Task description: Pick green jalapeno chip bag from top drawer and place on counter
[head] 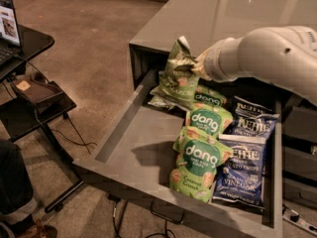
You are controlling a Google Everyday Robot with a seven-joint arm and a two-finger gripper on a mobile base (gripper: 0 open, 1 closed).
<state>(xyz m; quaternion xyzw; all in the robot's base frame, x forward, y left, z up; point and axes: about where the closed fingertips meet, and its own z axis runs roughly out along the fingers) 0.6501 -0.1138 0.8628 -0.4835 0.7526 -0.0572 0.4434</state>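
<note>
Above top drawer (133,148), gripper (199,63) clasps one green jalapeno chip bag (177,68).

End effector (199,66) sat at rear of top drawer (124,148), gripping green jalapeno chip bag (177,76); bag stood upright beside dang bags (200,157), just below counter (208,14) edge.

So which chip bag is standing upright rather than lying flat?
The dull olive-green bag, held upright by the tool at the drawer's back; the bright green bags and blue bags lie flat.
</note>
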